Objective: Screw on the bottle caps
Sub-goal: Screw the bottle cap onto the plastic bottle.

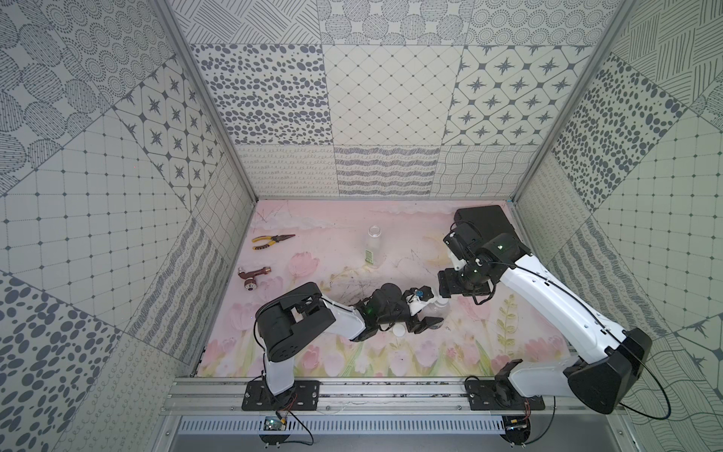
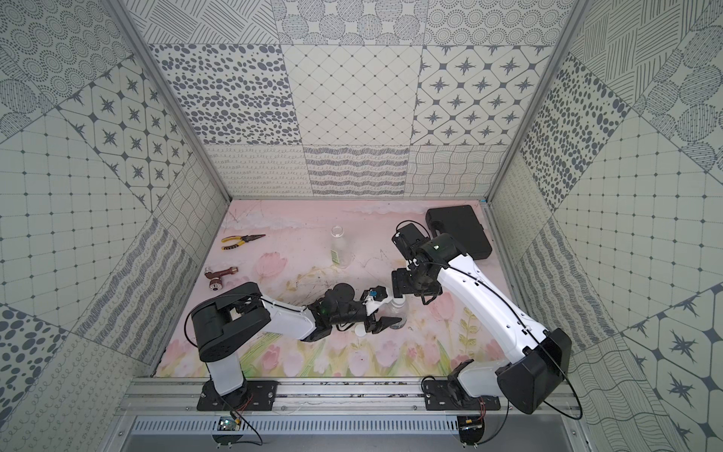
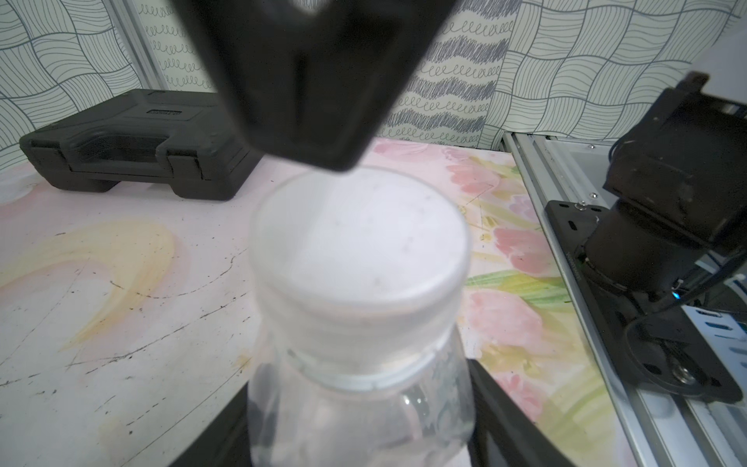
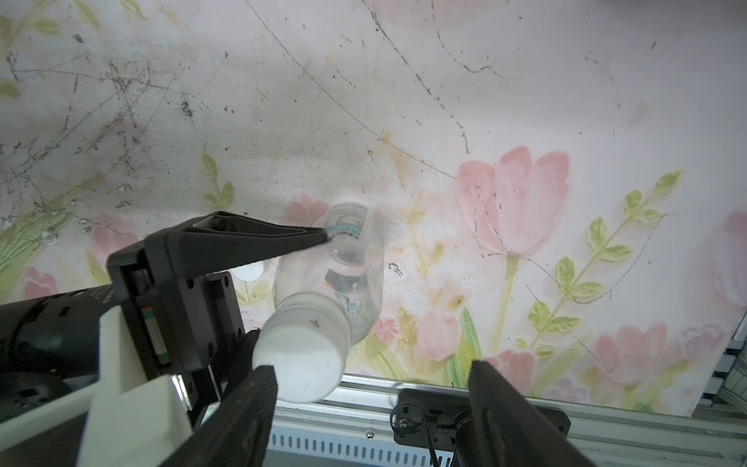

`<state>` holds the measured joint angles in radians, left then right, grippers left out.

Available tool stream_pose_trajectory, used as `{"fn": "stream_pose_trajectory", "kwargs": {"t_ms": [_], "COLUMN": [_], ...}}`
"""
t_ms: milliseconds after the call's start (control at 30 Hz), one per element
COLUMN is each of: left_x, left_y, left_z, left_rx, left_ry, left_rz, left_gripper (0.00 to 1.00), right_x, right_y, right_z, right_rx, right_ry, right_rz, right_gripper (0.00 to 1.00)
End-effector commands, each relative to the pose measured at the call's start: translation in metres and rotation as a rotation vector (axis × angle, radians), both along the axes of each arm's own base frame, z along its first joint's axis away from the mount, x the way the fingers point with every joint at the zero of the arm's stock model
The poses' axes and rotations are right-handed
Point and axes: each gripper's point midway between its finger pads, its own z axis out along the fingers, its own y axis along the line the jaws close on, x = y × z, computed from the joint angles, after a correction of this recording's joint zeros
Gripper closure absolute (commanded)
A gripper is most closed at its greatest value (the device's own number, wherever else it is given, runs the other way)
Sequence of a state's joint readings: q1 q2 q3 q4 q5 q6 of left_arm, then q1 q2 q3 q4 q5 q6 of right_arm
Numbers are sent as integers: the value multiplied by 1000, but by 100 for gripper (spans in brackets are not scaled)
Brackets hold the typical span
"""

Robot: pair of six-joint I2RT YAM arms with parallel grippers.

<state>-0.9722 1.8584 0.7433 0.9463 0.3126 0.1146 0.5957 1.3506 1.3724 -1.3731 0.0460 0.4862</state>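
Left jaws clamp bottle (image 4: 357, 283), loose cap (image 4: 251, 271) half-hidden

The pink counter (image 1: 336, 242) holds pliers (image 1: 272, 240) and a brown metal piece (image 1: 252, 277) left, a tall bottle (image 1: 371, 247) far, a black case (image 1: 483, 223) far right, a white cap (image 1: 399, 331) near.

2 white arms (image 1: 344, 317), black joints (image 1: 291, 325)

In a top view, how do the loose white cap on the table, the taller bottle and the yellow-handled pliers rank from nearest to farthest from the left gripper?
Measured from the left gripper:
1. Loose white cap, lying right beside it, on the near side.
2. Taller bottle, standing farther back, near the middle.
3. Pliers, farthest, at the back on the robot's left side.
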Motion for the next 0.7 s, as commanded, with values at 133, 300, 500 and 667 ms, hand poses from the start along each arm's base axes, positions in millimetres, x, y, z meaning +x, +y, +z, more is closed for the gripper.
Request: {"fn": "stream_pose_trajectory", "kwargs": {"t_ms": [133, 300, 500, 667], "left_x": [-6, -6, -6, -9], "left_y": [0, 0, 1, 4], "left_z": [-9, -8, -8, -8], "left_rx": [32, 33, 32, 35], "left_ry": [32, 32, 28, 22], "left_rz": [-33, -34, -32, -48], "left_gripper": [29, 30, 31, 31], "right_x": [1, -2, 4, 9], "right_y": [13, 10, 5, -4], "right_z": [-13, -32, -7, 15], "right_rx": [53, 27, 28, -9], "right_ry": [24, 63, -7, -79], "right_rz": [3, -10, -15, 31], "right_gripper": [20, 20, 21, 21]}}
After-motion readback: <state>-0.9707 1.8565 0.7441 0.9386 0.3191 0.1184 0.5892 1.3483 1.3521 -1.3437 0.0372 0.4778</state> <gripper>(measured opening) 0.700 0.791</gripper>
